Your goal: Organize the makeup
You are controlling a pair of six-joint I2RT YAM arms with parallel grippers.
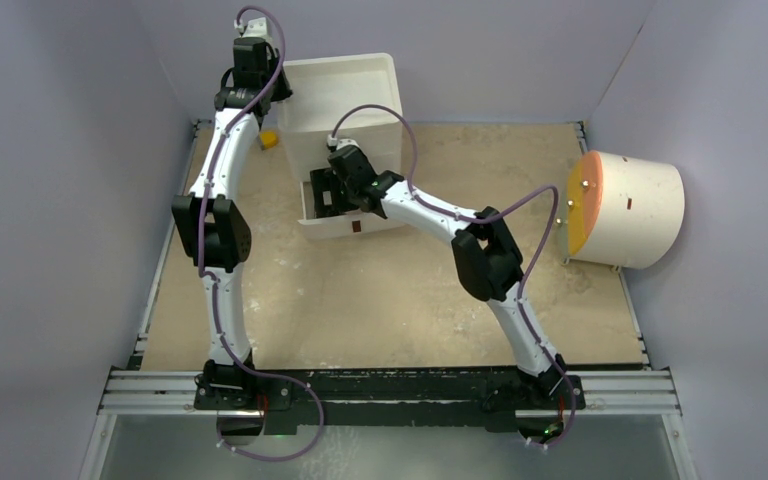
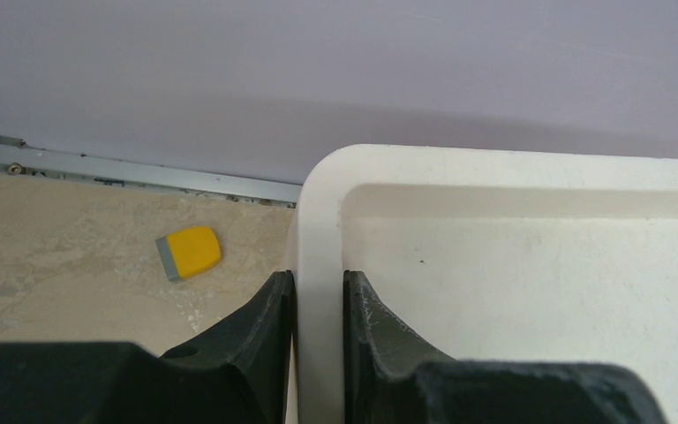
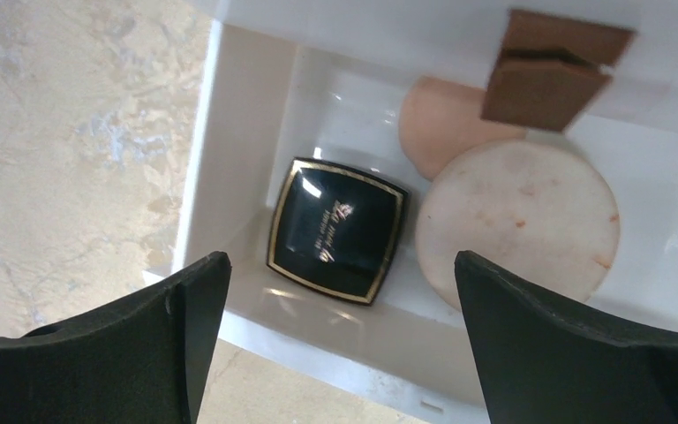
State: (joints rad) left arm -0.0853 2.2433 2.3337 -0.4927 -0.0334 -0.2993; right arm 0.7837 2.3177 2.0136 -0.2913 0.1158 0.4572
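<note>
The white organizer box (image 1: 345,100) stands at the back of the table with its low drawer (image 3: 229,141) pulled out. In the drawer lie a black square compact (image 3: 337,230) with a gold edge and two round discs, a large cream one (image 3: 516,221) and a smaller peach one (image 3: 441,119) behind it. My right gripper (image 3: 340,256) hangs open just above the drawer, its fingers on either side of the compact and touching nothing. My left gripper (image 2: 318,276) is shut on the box's top rim (image 2: 318,212) at its left corner.
A small yellow block (image 2: 190,252) lies on the table left of the box, near the back rail. A big cream cylinder with an orange face (image 1: 630,205) lies at the right wall. A brown tab (image 3: 552,66) sticks out of the box's front above the drawer.
</note>
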